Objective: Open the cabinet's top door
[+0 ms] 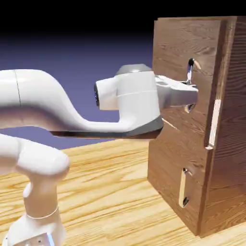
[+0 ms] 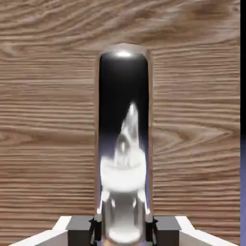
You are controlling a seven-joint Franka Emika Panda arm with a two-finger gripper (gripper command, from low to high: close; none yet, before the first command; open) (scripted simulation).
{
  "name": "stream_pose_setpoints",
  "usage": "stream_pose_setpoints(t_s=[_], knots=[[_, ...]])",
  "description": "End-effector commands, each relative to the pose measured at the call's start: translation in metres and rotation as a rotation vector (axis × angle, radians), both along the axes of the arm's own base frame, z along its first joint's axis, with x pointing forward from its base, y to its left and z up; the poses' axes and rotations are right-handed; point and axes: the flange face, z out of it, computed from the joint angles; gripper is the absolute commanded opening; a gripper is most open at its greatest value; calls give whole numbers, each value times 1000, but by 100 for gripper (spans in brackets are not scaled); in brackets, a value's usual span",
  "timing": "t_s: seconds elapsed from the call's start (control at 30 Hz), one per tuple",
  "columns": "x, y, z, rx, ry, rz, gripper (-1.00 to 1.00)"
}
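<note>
At cabinet's top door (image 1: pixel 175 53): bar handle (image 1: pixel 190 72) upright, long axis vert.; end effector (image 1: pixel 192 91) closed on handle.

Backdrop (image 1: pixel 86 53), plain and unadorned: black along the top of the exterior view, grading down to blue-violet behind the middle of the frame, with a narrow strip of the same dark-to-violet tone at the right edge of the hand view. Tabletop (image 1: pixel 110 187), pale yellow wood with broad wavy grain, spanning the lower part of the exterior view, its far edge sloping upward toward the right; lighting bright, with washed-out pale patches on the wood.
</note>
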Motion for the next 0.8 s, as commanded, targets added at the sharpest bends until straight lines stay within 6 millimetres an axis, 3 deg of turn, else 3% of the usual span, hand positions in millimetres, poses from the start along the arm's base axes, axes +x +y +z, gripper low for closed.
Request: stream_pose_setpoints(t_s=[0.0, 0.43, 0.77], knots=[[-6, 3, 0, 1, 0, -19, -100], [-71, 52, 0, 1, 0, -254, -100], [-109, 94, 0, 0, 0, -414, -100]])
